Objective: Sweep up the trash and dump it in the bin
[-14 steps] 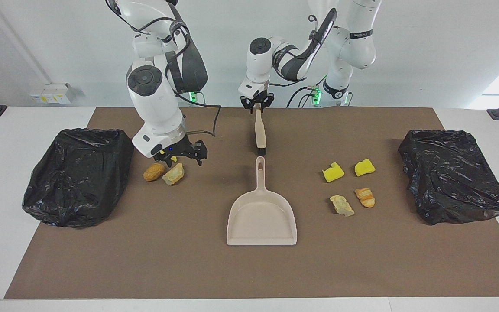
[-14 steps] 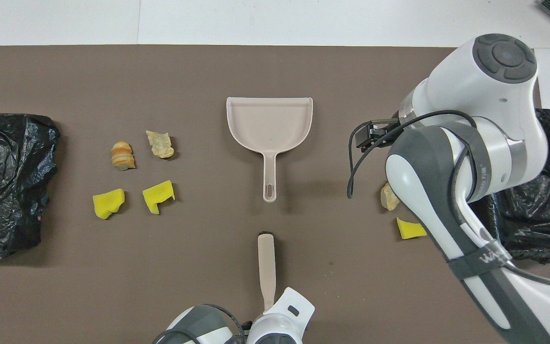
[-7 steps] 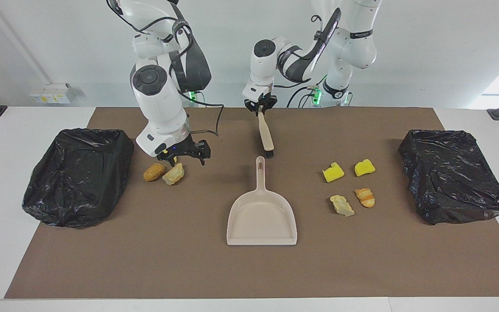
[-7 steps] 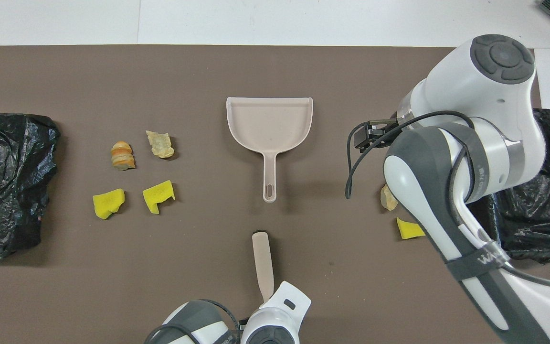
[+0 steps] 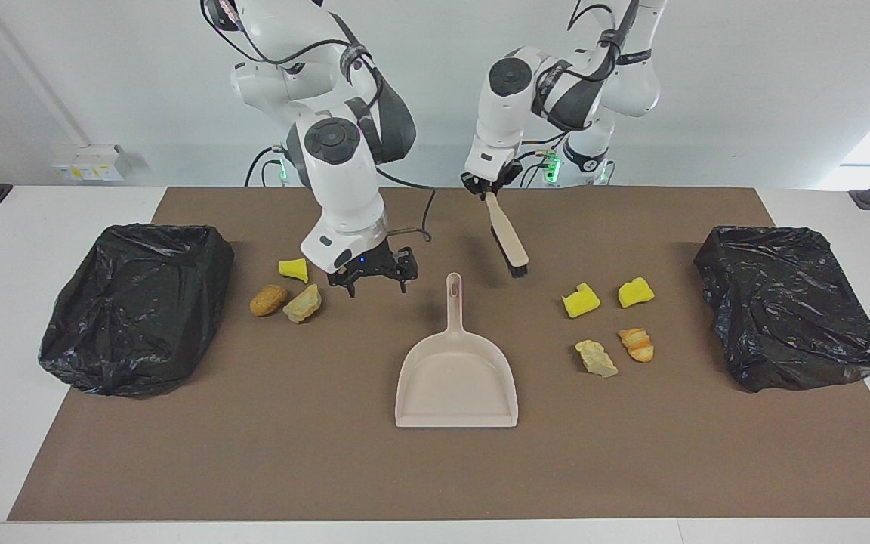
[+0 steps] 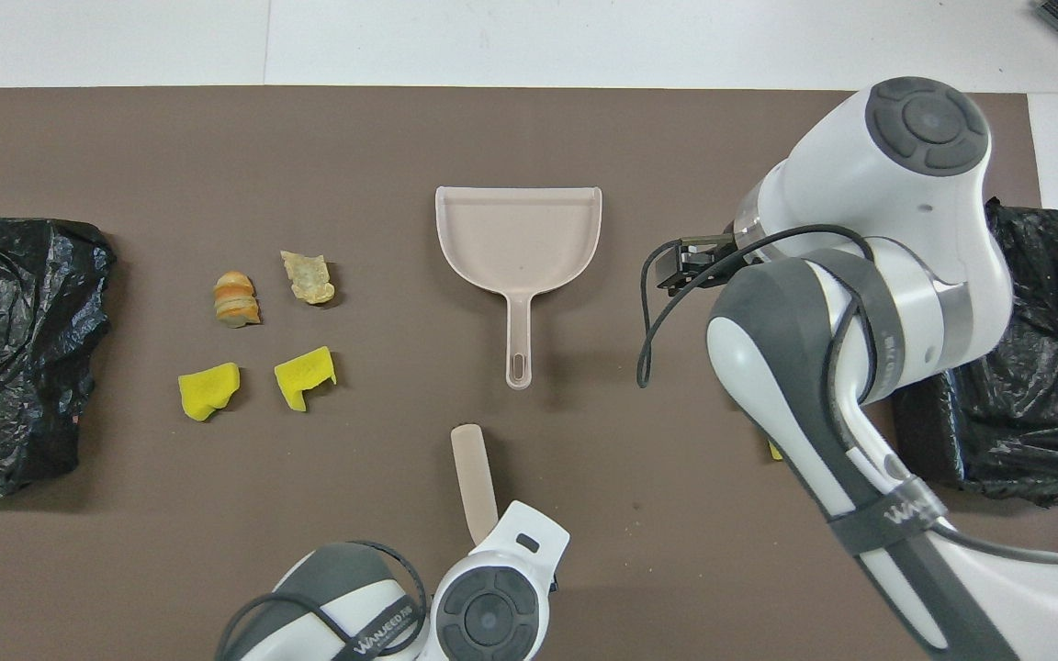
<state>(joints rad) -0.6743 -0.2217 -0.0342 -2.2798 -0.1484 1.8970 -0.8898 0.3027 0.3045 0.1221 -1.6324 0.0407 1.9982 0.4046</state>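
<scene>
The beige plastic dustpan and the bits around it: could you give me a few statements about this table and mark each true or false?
1. The beige plastic dustpan lies empty on the brown mat. True.
2. The left gripper holds the beige black-bristled brush lifted off the mat. True.
3. The right gripper clutches a yellow foam chunk. False: it is open and holds nothing; the yellow foam chunk lies on the mat beside it.
4. Four bits of trash lie toward the left arm's end of the table. True.
5. A black bag-lined bin stands at only one end. False: another black bag-lined bin stands at the left arm's end too.
</scene>
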